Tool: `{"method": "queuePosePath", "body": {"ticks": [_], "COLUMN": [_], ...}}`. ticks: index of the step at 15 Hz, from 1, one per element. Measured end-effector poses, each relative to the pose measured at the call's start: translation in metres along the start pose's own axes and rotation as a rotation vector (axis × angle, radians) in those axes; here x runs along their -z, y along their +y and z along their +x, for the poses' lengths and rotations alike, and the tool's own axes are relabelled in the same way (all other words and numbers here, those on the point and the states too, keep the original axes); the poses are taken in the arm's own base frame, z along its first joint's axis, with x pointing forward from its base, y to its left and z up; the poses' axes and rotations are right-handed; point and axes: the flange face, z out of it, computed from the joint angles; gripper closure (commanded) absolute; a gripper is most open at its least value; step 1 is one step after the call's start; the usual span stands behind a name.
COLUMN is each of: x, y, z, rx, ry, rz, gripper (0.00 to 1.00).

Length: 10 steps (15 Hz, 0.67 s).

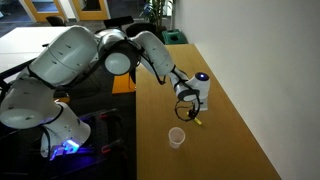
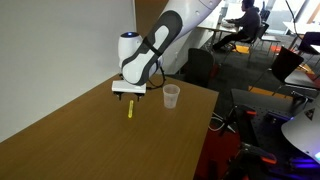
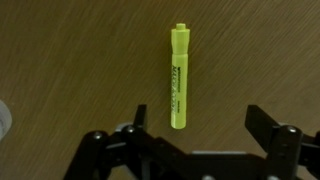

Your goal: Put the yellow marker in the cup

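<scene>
In your wrist view the left edge cuts the cup (image 3: 4,117) down to a pale sliver, and the bottom edge cuts off the back of the gripper (image 3: 197,118). You cannot read the blurred print along the yellow marker (image 3: 179,80). In an exterior view the arm (image 2: 170,30) runs out past the top edge.
</scene>
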Motion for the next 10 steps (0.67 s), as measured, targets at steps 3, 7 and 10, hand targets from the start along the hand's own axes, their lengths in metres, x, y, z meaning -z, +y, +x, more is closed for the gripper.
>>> {"method": "queuePosePath", "body": {"ticks": [3,7,10], "x": [-0.001,-0.008,-0.015], "y": [0.001,0.0,-0.006], "z": [0.001,0.001,-0.002], "rx": [0.0,-0.008,-0.005], "ry": [0.002,0.022,0.034], "rz": [-0.002,-0.012,-0.008], "gripper": [0.0,0.0,0.0]}}
